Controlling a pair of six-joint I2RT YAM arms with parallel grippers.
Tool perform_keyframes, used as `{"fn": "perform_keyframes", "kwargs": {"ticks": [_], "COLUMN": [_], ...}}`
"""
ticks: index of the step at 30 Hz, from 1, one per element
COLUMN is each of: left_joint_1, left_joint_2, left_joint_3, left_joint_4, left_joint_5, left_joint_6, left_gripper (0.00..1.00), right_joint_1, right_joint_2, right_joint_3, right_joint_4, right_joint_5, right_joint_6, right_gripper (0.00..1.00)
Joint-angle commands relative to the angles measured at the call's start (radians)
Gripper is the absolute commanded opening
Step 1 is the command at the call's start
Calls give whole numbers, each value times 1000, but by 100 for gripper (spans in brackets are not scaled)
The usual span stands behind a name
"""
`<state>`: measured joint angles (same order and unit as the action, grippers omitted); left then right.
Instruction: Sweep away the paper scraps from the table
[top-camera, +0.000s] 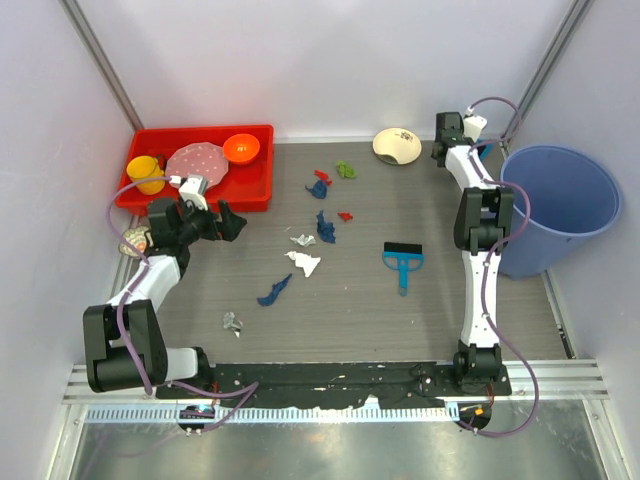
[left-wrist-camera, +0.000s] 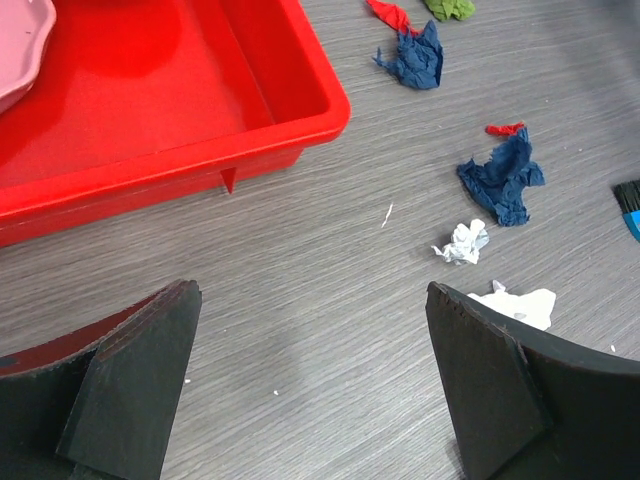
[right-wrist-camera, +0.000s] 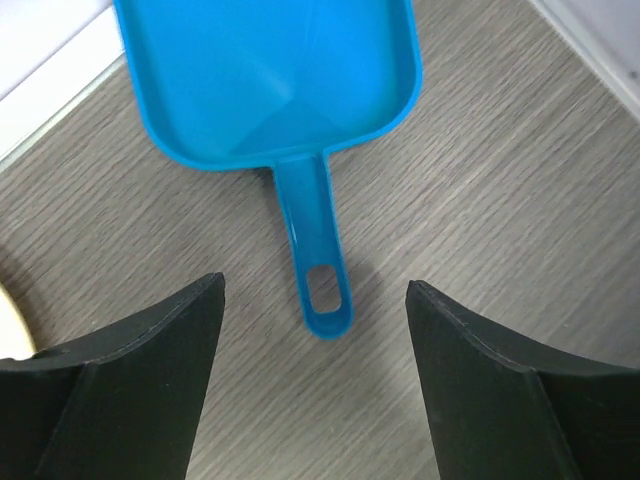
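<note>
about nine paper scraps (top-camera: 325, 228) lie on the dark grey wood table (top-camera: 420, 320), in a loose line from the far middle toward the near left corner. pale walls (top-camera: 300, 60) stand all around. the left gripper (left-wrist-camera: 310, 295), near the red tray (top-camera: 200, 205), is wide open and empty. the right gripper (right-wrist-camera: 315, 285), wide open and empty too, hangs over the blue dustpan (right-wrist-camera: 270, 80) in the far right corner.
</note>
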<state>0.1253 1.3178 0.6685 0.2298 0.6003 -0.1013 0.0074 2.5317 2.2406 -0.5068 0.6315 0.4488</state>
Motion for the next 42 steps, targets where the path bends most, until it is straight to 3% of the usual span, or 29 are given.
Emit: {"fn": "perform_keyframes", "kwargs": {"ticks": [1,9,13,16,21,25,32,42], "left_joint_1": [-3,-1,-1,-1,-1,-1,-1,-1], "left_joint_2": [-8,-15,-17,-19,-31,-38,-74,-104], "left_joint_3": [-7,-6,-3,-1,-1,6,28,105], "left_joint_4": [65,68,66,62,55,46,-20,-162], "left_joint_5": [46,70,72,70,75,52,19,-23], "left_joint_6": [-17,-29,-29,-23,-23,-20,20,77], "left_gripper": [99,99,99,99,99,99,99,100], "right_joint_1": [-53,-69,-70,-70,-50,-7,134,305], "right_joint_2": [13,78,70,36,-89,-250,-513,-867], "right_joint_3": [28,65,50,10,-128,-332,-623,-1044], "right_joint_4": [-25,-53,-52,-38,30,137,247,222], "right_joint_5": [-130,-177,-216,-233,-243,-227,-165,-348], "right_joint_6": [125,125,116,105,59,8,-39,-90], "right_gripper": [74,54,17,1,1,1,1,1]}}
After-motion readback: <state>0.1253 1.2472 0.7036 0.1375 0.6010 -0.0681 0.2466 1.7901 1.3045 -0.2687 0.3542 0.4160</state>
